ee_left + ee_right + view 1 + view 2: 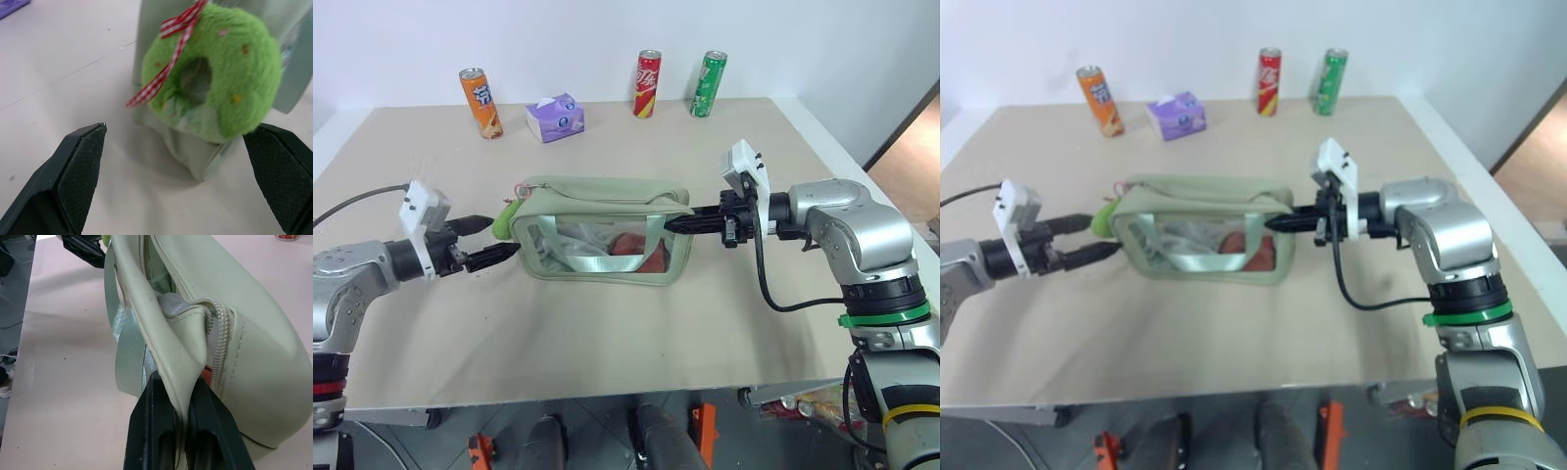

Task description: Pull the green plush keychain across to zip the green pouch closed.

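Observation:
The green pouch lies in the middle of the table, its clear window facing me and its top zipper gaping. The green plush keychain, a fuzzy ring on a red checked ribbon, hangs at the pouch's left end. My left gripper is open, one finger on each side of the plush ring and just short of it, not touching. My right gripper is shut on a fold of fabric at the pouch's right end.
Along the table's far side stand an orange can, a purple tissue pack, a red can and a green can. The table's front edge is close to me.

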`<action>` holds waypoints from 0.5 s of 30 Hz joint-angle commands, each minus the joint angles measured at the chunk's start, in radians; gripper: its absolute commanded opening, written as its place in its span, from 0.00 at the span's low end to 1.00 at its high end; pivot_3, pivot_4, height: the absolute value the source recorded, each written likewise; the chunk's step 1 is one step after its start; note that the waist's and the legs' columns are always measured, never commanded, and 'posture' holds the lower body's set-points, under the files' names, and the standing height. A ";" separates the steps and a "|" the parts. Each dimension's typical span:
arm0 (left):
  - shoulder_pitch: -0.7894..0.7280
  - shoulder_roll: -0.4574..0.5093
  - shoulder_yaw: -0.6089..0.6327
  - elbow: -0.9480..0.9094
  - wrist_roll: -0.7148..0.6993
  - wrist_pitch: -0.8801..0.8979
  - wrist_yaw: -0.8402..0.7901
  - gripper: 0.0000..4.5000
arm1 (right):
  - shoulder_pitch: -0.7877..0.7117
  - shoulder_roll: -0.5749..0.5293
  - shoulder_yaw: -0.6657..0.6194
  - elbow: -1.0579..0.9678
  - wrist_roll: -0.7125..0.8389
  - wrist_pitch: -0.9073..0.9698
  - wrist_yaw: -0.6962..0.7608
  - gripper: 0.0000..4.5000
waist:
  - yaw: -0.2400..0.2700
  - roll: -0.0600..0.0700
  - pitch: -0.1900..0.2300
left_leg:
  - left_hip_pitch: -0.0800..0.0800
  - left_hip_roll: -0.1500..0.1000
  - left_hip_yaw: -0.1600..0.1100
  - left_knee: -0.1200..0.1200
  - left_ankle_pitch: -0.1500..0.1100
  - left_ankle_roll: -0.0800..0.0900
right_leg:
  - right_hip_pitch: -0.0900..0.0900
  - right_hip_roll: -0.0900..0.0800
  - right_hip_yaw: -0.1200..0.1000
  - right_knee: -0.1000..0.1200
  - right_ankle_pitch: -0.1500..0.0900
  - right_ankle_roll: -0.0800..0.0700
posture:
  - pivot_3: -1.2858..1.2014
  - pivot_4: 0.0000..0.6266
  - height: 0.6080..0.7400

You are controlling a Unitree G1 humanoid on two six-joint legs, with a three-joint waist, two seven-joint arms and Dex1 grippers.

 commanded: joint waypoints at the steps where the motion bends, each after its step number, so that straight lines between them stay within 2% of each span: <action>1: -0.037 -0.006 0.023 -0.004 0.001 -0.027 -0.010 1.00 | -0.007 -0.013 -0.039 -0.041 0.024 -0.003 -0.006 0.01 | 0.000 0.000 0.000 | 0.000 0.000 0.000 0.000 0.000 0.000 | 0.000 0.000 0.000 0.000 0.000 0.000 | 0.52 0.24 1.00; 3: -0.047 -0.013 0.027 -0.005 -0.005 -0.028 -0.012 1.00 | -0.009 -0.012 -0.036 -0.036 0.022 -0.005 -0.008 0.01 | 0.001 0.000 0.000 | 0.000 0.000 0.000 0.000 0.000 0.000 | 0.000 0.000 0.000 0.000 0.000 0.000 | 0.52 0.24 1.00; 4: -0.052 -0.016 0.029 -0.007 -0.011 -0.025 -0.015 0.94 | -0.011 -0.011 -0.035 -0.034 0.022 -0.006 -0.008 0.00 | 0.001 0.000 0.000 | 0.000 0.000 0.000 0.000 0.000 0.000 | 0.000 0.000 0.000 0.000 0.000 0.000 | 0.52 0.24 1.00; 10: -0.057 -0.021 0.040 -0.012 -0.023 -0.019 -0.033 0.54 | -0.017 -0.008 -0.029 -0.026 0.018 -0.009 -0.008 0.00 | 0.000 0.000 0.000 | 0.000 0.000 0.000 0.000 0.000 0.000 | 0.000 0.000 0.000 0.000 0.000 0.000 | 0.52 0.24 1.00; 15: -0.049 -0.017 0.048 -0.021 -0.040 -0.007 -0.039 0.14 | -0.022 -0.007 -0.027 -0.020 0.017 -0.012 -0.006 0.00 | 0.000 0.000 0.000 | 0.000 0.000 0.000 0.001 0.000 0.000 | 0.000 0.000 0.000 0.000 0.000 0.000 | 0.52 0.24 1.00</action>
